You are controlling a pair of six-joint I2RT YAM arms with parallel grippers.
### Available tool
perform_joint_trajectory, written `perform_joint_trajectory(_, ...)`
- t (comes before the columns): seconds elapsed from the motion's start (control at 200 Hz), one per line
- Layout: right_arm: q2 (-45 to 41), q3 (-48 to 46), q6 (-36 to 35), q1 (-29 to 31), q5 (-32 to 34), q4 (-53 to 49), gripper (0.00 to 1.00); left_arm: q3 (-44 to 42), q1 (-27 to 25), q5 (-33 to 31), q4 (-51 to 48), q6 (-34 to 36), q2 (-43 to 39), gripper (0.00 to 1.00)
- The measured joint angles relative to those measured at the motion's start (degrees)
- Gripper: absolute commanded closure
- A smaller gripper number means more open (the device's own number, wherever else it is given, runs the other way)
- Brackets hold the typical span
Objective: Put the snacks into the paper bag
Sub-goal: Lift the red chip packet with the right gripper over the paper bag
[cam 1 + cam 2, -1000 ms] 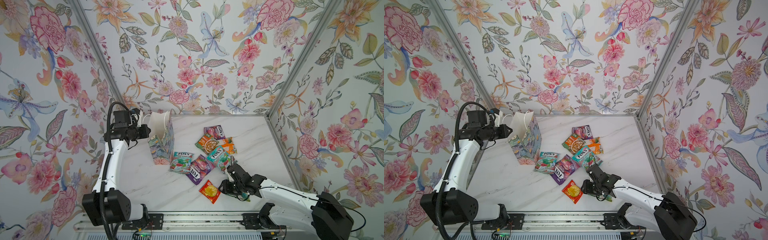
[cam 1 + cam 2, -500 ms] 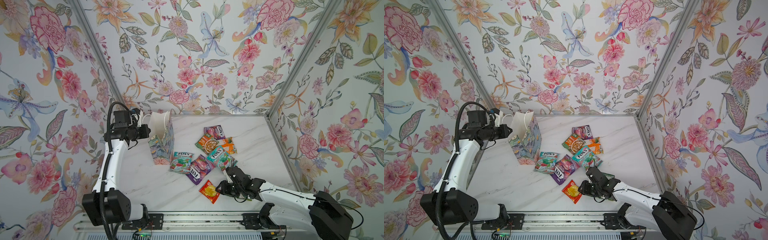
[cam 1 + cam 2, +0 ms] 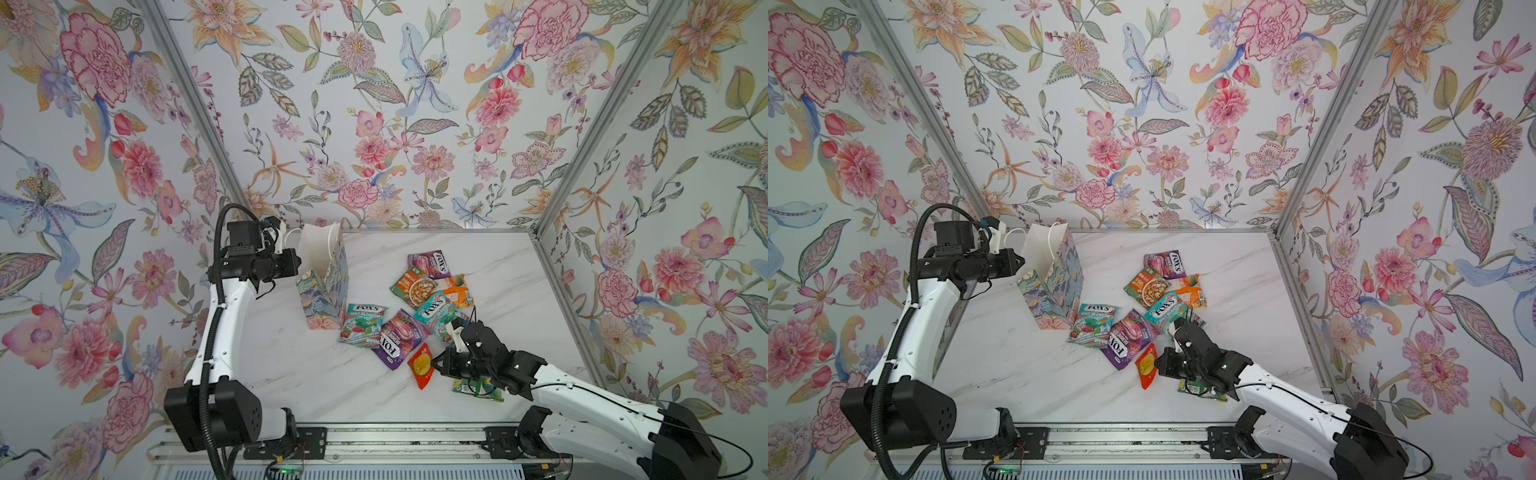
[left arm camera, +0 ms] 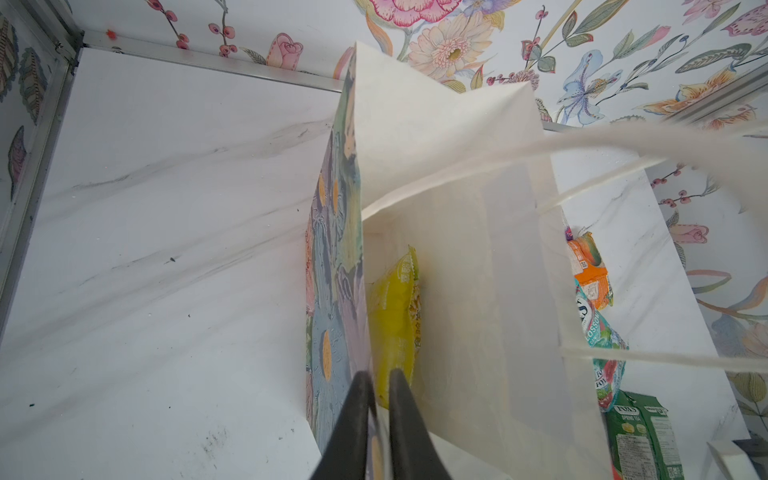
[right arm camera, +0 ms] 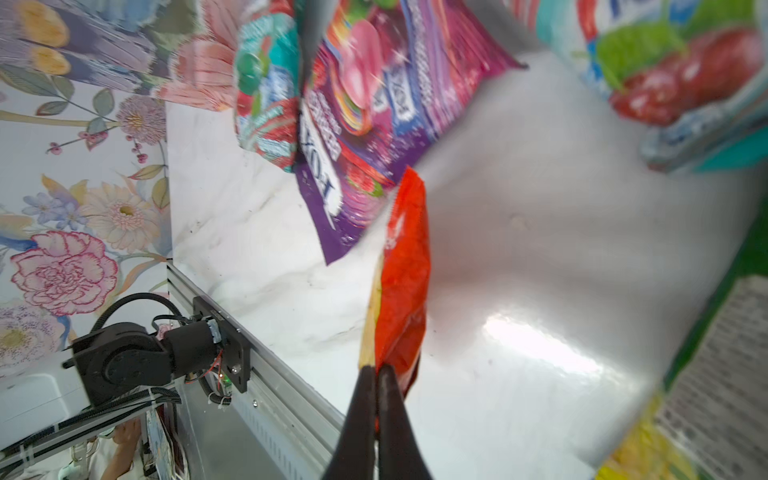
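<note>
- right gripper (image 3: 434, 363), lower centre-right in a top view: jaws together, clamped on the right-hand edge of the red pouch (image 3: 420, 365). In the right wrist view the pouch sticks straight out from the tips, edge-on.
- The pouch's long axis runs roughly up-down in the frame. Can't tell if it is off the surface.
- paper bag (image 3: 323, 286) stands upright up and to the left of the pouch, centre-left of the frame, with its white mouth at the upper end.
- left gripper (image 4: 378, 374): jaws nearly together, pinching the bag's patterned side wall.
- yellow packet (image 4: 392, 316) is already inside. The purple FOX'S packet (image 3: 397, 343) lies just left of the pouch, on the way to the bag.
- Judgement: the left arm is nearer the bag but busy, so the right arm carries up-left. The narrow mouth probably wants the pouch end-first.
</note>
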Motion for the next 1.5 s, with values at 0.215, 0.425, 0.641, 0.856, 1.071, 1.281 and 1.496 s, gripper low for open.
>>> perform_joint_trajectory(0.215,-0.26,14.45,-4.20,0.00,3.45,-6.05,1.00,0.00,-0.04,0.02,0.00,0.00,0.00,0.88)
perform_joint_trajectory(0.425,8.41,28.65,-9.99,0.00,7.21,-6.95,1.00,-0.04,-0.04,0.17,0.09,0.00,0.00,0.88)
perform_joint_trajectory(0.641,24.52,49.42,-18.49,-0.44,11.13,-5.62,1.00,-0.57,-0.04,0.24,1.03,-0.04,0.00,0.89)
perform_joint_trajectory(0.856,39.76,72.02,-24.65,-1.25,11.32,-4.20,1.00,-0.57,-0.11,0.20,1.07,-0.04,0.00,0.89)
perform_joint_trajectory(1.071,53.94,95.08,-27.50,-0.74,10.29,-5.38,1.00,-0.57,-0.44,0.17,1.07,-0.04,0.00,0.86)
perform_joint_trajectory(1.281,64.92,111.75,-28.00,1.07,9.07,-6.86,1.00,-0.57,-0.44,0.17,1.05,-0.04,0.00,0.81)
perform_joint_trajectory(1.496,69.05,113.20,-27.69,3.06,8.90,-7.23,1.00,-0.57,-0.44,0.13,0.81,0.00,0.00,0.79)
